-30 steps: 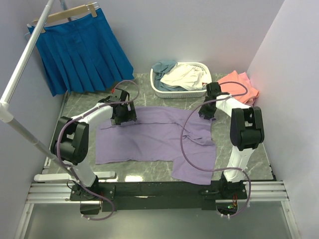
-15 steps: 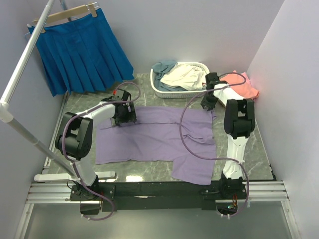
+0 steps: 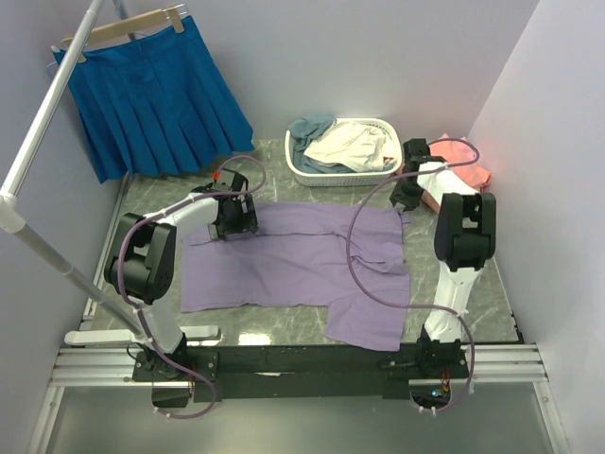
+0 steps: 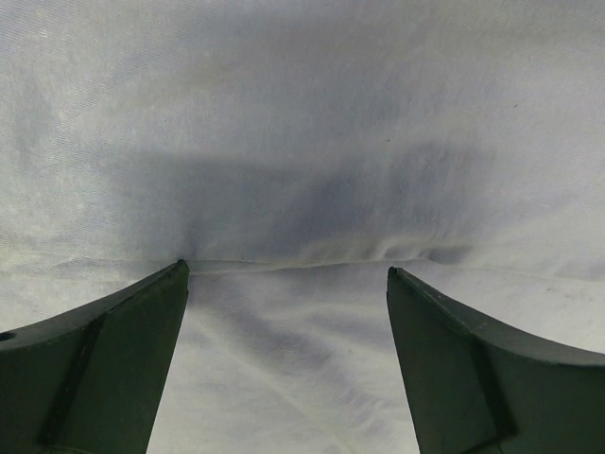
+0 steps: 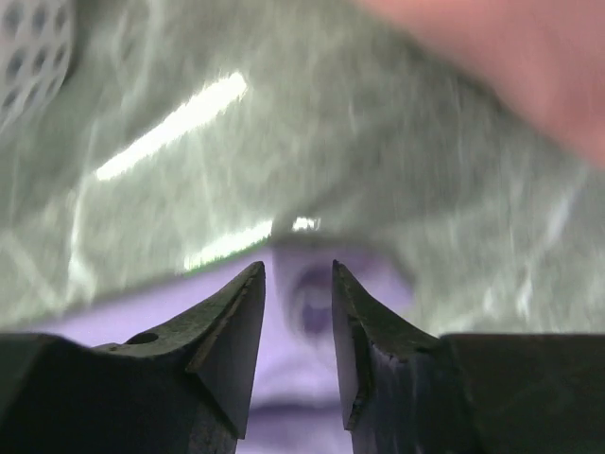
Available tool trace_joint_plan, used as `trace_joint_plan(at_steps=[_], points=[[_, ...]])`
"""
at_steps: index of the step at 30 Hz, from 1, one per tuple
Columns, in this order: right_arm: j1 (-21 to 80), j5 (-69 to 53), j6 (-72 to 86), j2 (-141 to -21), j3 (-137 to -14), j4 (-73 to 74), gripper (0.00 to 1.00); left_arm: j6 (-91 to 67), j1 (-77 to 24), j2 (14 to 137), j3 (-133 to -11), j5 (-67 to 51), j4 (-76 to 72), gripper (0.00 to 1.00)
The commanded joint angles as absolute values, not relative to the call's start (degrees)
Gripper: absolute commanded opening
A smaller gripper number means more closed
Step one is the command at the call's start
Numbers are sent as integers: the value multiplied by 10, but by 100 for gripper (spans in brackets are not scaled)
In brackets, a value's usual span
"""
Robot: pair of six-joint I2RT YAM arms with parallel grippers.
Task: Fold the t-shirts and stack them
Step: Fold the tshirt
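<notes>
The large lavender t-shirt (image 3: 293, 260) lies spread flat on the marble table. My left gripper (image 3: 234, 225) rests on its far left corner. In the left wrist view it (image 4: 286, 268) is wide open, with both tips down on the pale cloth (image 4: 302, 170) at a crease. My right gripper (image 3: 405, 200) is at the shirt's far right corner. In the right wrist view its jaws (image 5: 297, 270) stand a narrow gap apart, with the lavender corner (image 5: 302, 378) showing between them. Coral-pink tees (image 3: 465, 165) lie at the far right. Cream-white (image 3: 348, 144) and grey-blue (image 3: 310, 128) tees sit in the basket.
The white lattice basket (image 3: 326, 176) stands at the back centre, close to my right gripper. A bright blue pleated skirt (image 3: 151, 95) hangs on a wooden hanger at the back left. A white rod (image 3: 43, 128) slants across the left side. Walls close in on both sides.
My right gripper has shifted right and a little farther back, along the shirt's far right corner. My left gripper and the shirt have stayed in place.
</notes>
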State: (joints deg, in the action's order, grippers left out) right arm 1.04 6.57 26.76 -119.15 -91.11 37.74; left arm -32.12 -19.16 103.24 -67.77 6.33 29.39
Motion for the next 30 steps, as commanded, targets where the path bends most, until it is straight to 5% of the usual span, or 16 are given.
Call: trace_joint_plan(at_steps=[1, 10, 12, 30], points=[[23, 47, 248, -1107, -888, 345, 41, -311, -190, 1019, -692, 65, 294, 91], [83, 96, 218, -1129, -890, 387, 56, -311, -190, 1014, -686, 51, 285, 91], [97, 100, 216, -1135, -886, 386, 100, -310, -190, 1012, -684, 53, 286, 91], [101, -18, 228, -1170, -834, 332, 100, -308, -190, 1019, -681, 45, 281, 91]])
